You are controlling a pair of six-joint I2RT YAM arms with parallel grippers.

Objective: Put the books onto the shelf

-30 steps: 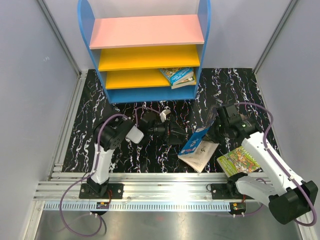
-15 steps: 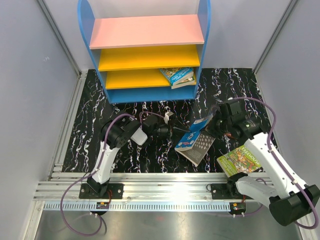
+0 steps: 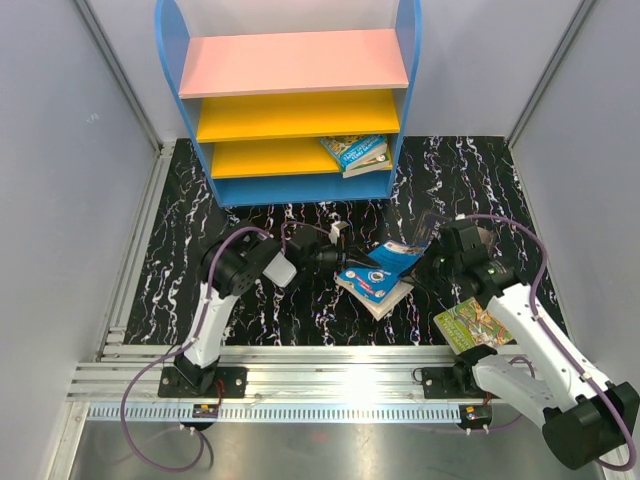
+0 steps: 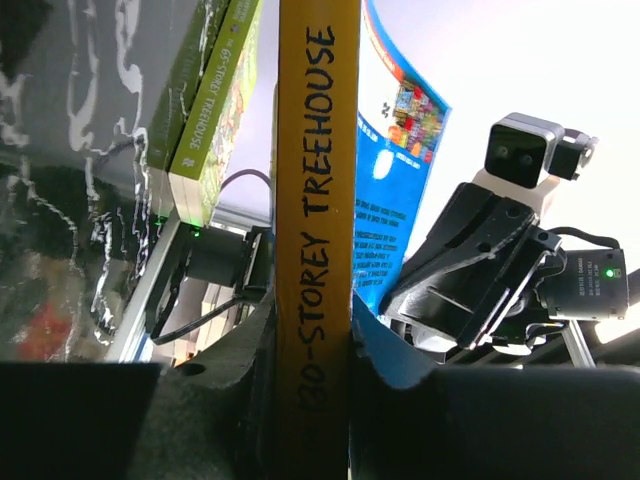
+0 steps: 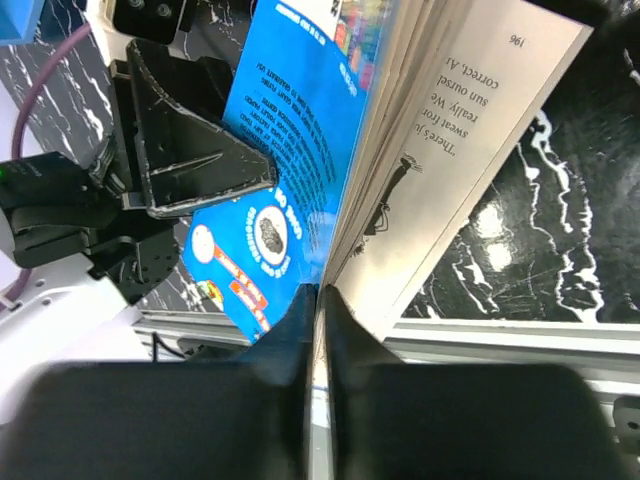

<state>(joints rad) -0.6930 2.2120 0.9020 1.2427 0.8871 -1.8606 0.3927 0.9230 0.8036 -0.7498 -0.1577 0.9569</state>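
Observation:
A blue Treehouse book (image 3: pixel 378 277) with a yellow spine (image 4: pixel 315 180) is held half open above the mat between my two grippers. My left gripper (image 3: pixel 335 262) (image 4: pixel 312 335) is shut on its spine. From the other side, my right gripper (image 3: pixel 425 252) (image 5: pixel 321 300) is shut on the book's open edge, with the blue cover (image 5: pixel 290 150) to one side of the jaws and loose pages (image 5: pixel 470 130) to the other. A lime-green book (image 3: pixel 470 325) (image 4: pixel 213 95) lies flat at the right. The shelf (image 3: pixel 295 62) stands at the back, with two books (image 3: pixel 355 152) on its lower yellow board.
The black marbled mat (image 3: pixel 180 220) covers the floor in front of the shelf. A metal rail (image 3: pixel 320 360) runs along the near edge by the arm bases. Grey walls close in on both sides.
My left gripper has closed on the book's spine. The right gripper has barely moved, while the upright open book has folded towards the mat.

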